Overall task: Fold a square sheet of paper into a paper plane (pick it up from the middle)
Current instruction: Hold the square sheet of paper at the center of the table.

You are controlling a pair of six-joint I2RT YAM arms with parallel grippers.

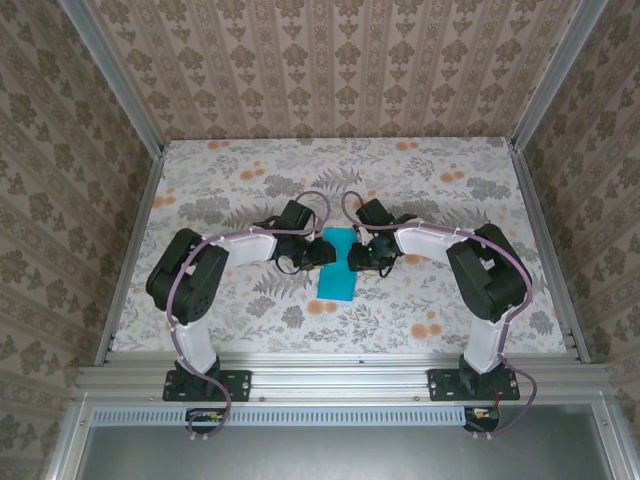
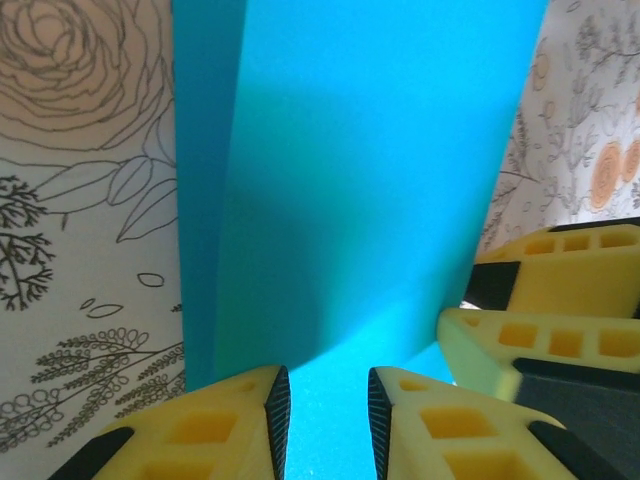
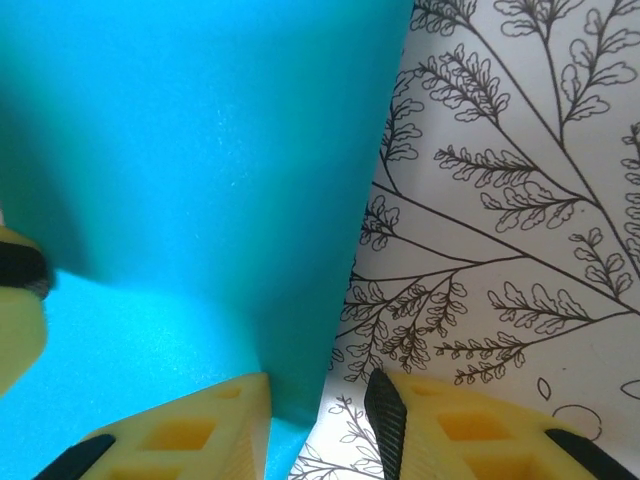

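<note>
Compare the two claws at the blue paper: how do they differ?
The left claw reaches the square sheet of paper from its left side, the right claw from its right. Blue paper spans the left claw's gap; the right claw straddles the paper's edge, one side over blue, the other over the flowered tablecloth. Both have yellow fingers with black pads, standing apart.

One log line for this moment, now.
sheet of paper: teal, mid-table, partly folded | left gripper: jaws apart over it | right gripper: jaws apart at its edge
</note>
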